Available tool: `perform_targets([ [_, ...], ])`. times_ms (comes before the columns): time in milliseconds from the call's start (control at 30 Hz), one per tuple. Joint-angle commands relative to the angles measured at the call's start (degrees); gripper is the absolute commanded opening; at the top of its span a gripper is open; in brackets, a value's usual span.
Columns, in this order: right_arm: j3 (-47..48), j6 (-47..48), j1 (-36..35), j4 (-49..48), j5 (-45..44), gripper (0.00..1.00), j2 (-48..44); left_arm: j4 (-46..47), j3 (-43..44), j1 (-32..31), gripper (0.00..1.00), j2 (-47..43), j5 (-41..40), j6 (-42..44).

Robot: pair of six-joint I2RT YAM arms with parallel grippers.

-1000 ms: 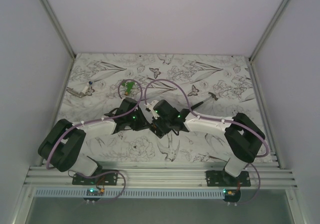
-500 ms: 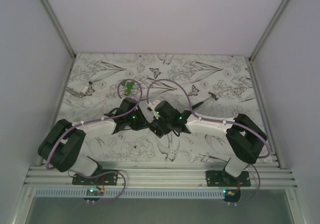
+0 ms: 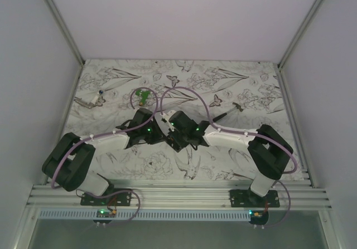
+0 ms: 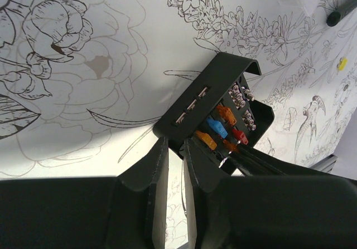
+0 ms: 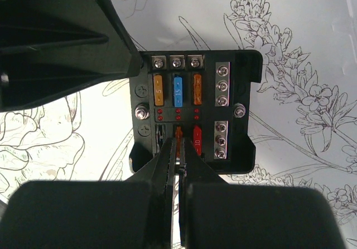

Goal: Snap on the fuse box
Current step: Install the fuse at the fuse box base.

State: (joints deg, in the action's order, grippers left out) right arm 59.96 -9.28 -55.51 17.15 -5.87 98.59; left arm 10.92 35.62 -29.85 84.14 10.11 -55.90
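The fuse box (image 5: 204, 114) is a black square box lying open-faced on the flowered cloth, with orange, blue and red fuses in its slots. My right gripper (image 5: 178, 145) is shut on a small orange fuse (image 5: 178, 132) standing in the middle slot of the box's near row. In the left wrist view the fuse box (image 4: 220, 73) is tilted, and my left gripper (image 4: 174, 144) pinches its near corner wall between narrow jaws. In the top view both grippers, left (image 3: 160, 134) and right (image 3: 174, 140), meet at mid-table and cover the box.
A small green plastic piece (image 3: 144, 96) lies behind the left arm. A thin black stick-like tool (image 3: 227, 111) lies to the right rear. A small pale item (image 3: 92, 100) sits at the far left. The left gripper's black body (image 5: 56, 43) fills the right wrist view's upper left.
The right arm has edged slightly left, closer to the left gripper. The left arm and the box have not visibly moved.
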Motion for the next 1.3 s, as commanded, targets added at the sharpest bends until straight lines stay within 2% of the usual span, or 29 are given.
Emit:
perform_targets([
  [0,-4.7,0.7,-1.5,5.8,2.3,0.00,4.9,-2.1,-0.7,-0.1,0.04,0.2,-2.0,-0.3],
  [333,-8.5,4.5,-3.5,5.4,0.2,0.00,-0.8,-2.1,-0.4,0.0,0.03,0.2,-2.0,-0.2],
  [733,-5.5,0.6,-2.7,2.8,-2.0,0.00,5.0,-2.0,-0.5,-0.3,0.03,0.2,-2.0,-0.4],
  [1033,-9.2,-0.6,-3.1,2.1,-0.7,0.00,2.7,-2.1,-1.2,1.3,0.03,-0.3,-2.3,-0.3],
  [1267,-7.8,-1.0,-3.1,-1.2,-1.0,0.00,2.9,-2.4,-2.3,3.1,0.03,-2.7,-2.3,0.3],
])
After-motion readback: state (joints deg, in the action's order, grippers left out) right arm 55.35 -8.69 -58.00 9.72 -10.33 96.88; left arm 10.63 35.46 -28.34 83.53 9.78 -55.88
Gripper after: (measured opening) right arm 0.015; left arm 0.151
